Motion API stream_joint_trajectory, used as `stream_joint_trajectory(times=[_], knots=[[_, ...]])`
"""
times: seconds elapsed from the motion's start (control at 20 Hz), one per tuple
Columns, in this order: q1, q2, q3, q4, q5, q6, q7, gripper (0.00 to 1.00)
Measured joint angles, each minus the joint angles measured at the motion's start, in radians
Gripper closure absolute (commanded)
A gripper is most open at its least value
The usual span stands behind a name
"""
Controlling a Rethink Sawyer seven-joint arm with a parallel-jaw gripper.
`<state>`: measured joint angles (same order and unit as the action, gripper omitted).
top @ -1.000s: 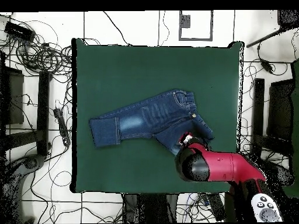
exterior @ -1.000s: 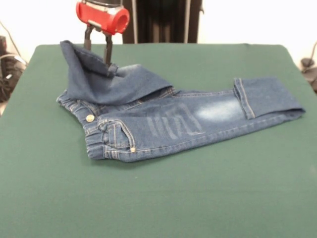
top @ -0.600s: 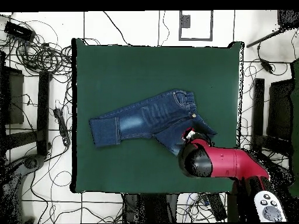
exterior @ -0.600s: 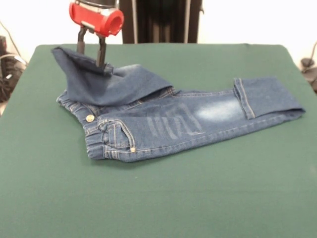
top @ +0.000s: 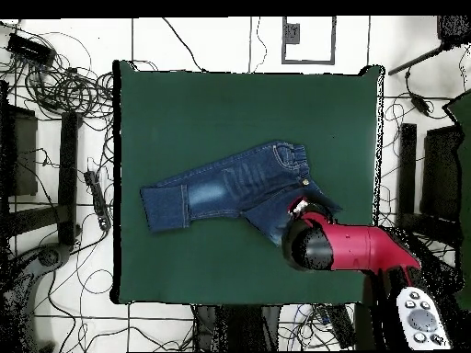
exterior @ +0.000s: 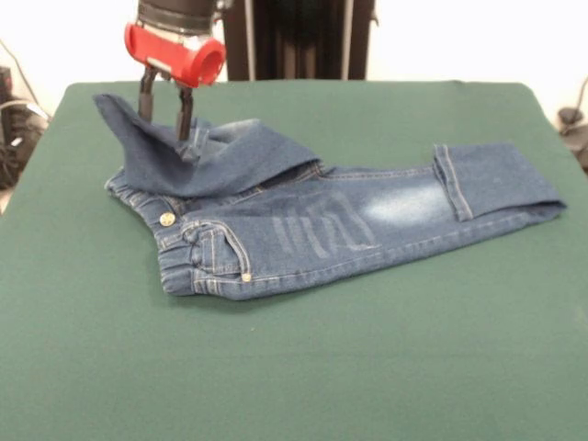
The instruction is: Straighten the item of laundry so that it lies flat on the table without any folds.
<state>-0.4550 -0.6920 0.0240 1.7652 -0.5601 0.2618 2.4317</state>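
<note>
Around my counter the floor [top: 221, 37] is white tile with dark seams. Black cables [top: 55, 78] lie tangled on it along one side, from a coil near the corner down past the counter's edge, and more cables [top: 419, 101] trail on the opposite side. Dark stands [top: 66, 175] rest on the floor to either side. A grey part of my arm with round buttons [top: 419, 324] shows near the bottom corner. A dark square mark [top: 308, 39] shows on the tiles beyond the far edge.

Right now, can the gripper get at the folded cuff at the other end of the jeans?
Probably yes. The gripper is at the folded-over leg near the waistband, open and not pinching it. The cuff lies uncovered at the jeans' opposite end, so the path looks free.
</note>
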Motion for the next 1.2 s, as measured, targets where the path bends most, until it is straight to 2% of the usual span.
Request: stream_joint_trajectory(times=[0.3,0.55,0.6,1.2], knots=[[0.042,0.126,-0.040,-0.056,0.000,-0.043,0.000,0.00],[0.055,0.181,-0.060,-0.066,0.000,-0.084,0.000,0.00],[0.057,0.190,-0.064,-0.068,0.000,-0.092,0.000,1.00],[0.054,0.182,-0.087,-0.055,0.001,-0.117,0.000,1.00]])
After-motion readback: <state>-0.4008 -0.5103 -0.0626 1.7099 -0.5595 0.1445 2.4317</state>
